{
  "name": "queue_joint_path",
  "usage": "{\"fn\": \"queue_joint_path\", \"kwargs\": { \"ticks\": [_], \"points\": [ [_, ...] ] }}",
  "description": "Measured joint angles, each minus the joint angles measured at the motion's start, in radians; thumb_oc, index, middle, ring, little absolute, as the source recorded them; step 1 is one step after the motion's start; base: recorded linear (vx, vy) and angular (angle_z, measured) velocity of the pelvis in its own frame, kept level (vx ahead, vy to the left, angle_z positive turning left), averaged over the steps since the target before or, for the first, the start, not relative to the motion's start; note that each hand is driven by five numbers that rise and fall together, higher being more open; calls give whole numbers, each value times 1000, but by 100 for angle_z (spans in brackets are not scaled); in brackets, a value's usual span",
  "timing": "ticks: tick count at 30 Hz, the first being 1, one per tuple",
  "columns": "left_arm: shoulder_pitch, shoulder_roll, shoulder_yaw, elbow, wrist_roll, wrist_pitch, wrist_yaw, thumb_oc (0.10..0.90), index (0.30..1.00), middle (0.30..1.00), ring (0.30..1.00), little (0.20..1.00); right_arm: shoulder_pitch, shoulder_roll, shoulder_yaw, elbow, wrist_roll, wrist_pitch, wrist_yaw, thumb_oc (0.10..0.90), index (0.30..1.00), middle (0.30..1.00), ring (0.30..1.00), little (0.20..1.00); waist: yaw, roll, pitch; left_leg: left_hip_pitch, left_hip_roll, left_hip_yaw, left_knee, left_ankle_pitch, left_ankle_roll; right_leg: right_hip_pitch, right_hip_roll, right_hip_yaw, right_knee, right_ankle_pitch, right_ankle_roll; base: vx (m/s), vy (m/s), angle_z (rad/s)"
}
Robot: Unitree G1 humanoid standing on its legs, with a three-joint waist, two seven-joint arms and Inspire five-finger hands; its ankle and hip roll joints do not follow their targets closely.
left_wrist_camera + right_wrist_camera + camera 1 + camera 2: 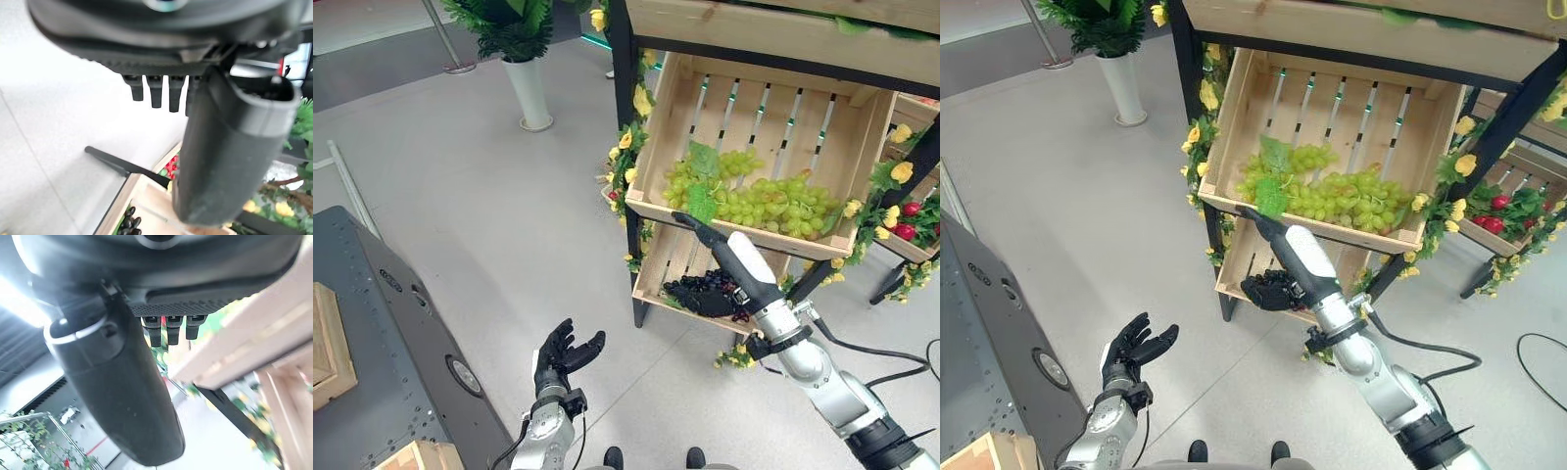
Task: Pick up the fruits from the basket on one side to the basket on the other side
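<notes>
Bunches of green grapes with leaves lie in the upper wooden crate of a black-framed stand. A bunch of dark grapes lies in the lower crate beneath it. My right hand stretches up in front of the stand, open with straight fingers. Its fingertips sit at the upper crate's front rim, just below the green grapes, and the hand overlaps the dark grapes from this angle. My left hand hovers over the floor, open, fingers spread, holding nothing.
A potted plant in a white vase stands at the back left. A dark grey platform carrying wooden boxes lies to my left. Red fruit fills a crate at far right. Yellow flower garlands trim the stand.
</notes>
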State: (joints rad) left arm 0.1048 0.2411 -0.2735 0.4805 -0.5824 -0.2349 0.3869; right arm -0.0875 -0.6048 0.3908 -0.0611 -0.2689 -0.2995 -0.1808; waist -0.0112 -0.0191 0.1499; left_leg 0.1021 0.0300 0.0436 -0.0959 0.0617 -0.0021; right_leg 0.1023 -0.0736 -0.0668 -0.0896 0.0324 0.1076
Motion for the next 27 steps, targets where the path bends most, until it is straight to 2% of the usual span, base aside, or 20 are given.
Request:
{"fn": "queue_joint_path", "kwargs": {
  "ticks": [10,14,15,17,19,20,21,22,23,27],
  "points": [
    [5,10,-27,12,0,0,7,800,900,900,900,900,10,66,127,114,-39,-2,-19,800,900,900,900,900,7,1,0,-7,-7,-11,3,0,1,-10,-2,-8,14,-4,0,-14,25,2],
    [-23,11,-41,43,21,0,-3,800,900,900,900,900,6,70,139,144,-39,-3,-32,800,900,900,900,900,20,25,16,-13,0,-40,2,0,12,-99,-1,-18,186,-53,2,-8,-95,-2],
    [-37,13,-44,65,28,0,-6,800,900,900,900,900,9,70,140,165,-39,-3,-35,800,900,900,900,900,16,31,21,-19,-4,-67,2,-1,12,-130,-10,-6,261,-76,-7,51,-263,37],
    [-44,25,-43,73,29,0,-16,800,900,900,900,900,16,68,143,178,-39,-3,-35,800,900,900,900,900,9,24,25,-20,-19,-107,4,2,16,-135,-30,25,304,-117,-10,58,-340,62],
    [-69,46,-43,92,29,3,-37,800,900,900,900,900,16,68,147,183,-38,-1,-36,800,900,900,900,900,-6,21,28,-52,-30,-198,24,12,7,-126,-22,122,282,-136,-21,40,-413,90],
    [-79,48,-43,96,30,3,-41,800,900,900,900,900,15,68,150,188,-37,1,-40,800,900,900,900,900,-5,27,34,-59,-28,-243,25,29,4,-125,0,153,268,-140,-28,10,-396,96],
    [-94,59,-52,101,30,4,-40,800,900,900,900,900,11,74,162,202,-37,14,-45,800,900,900,900,900,-14,23,37,-81,-32,-295,28,29,-3,-104,18,210,222,-141,-26,-27,-428,100],
    [-115,64,-54,115,30,7,-41,800,900,900,900,900,3,75,173,226,-36,20,-47,800,900,900,900,900,-18,27,46,-86,-21,-331,17,36,-10,-84,23,208,191,-133,17,-35,-400,107],
    [-125,55,-51,124,30,13,-38,800,900,900,900,900,-7,79,185,266,-33,38,-44,800,900,900,900,900,-7,37,51,-87,7,-330,7,42,-15,-70,41,170,164,-120,-2,-40,-409,78],
    [-89,35,-53,128,30,34,-36,800,900,900,900,900,1,75,186,292,68,92,-14,800,900,900,900,900,1,43,55,-86,71,-287,8,48,-37,-33,92,134,129,-110,-43,-16,-388,25]
  ]
}}
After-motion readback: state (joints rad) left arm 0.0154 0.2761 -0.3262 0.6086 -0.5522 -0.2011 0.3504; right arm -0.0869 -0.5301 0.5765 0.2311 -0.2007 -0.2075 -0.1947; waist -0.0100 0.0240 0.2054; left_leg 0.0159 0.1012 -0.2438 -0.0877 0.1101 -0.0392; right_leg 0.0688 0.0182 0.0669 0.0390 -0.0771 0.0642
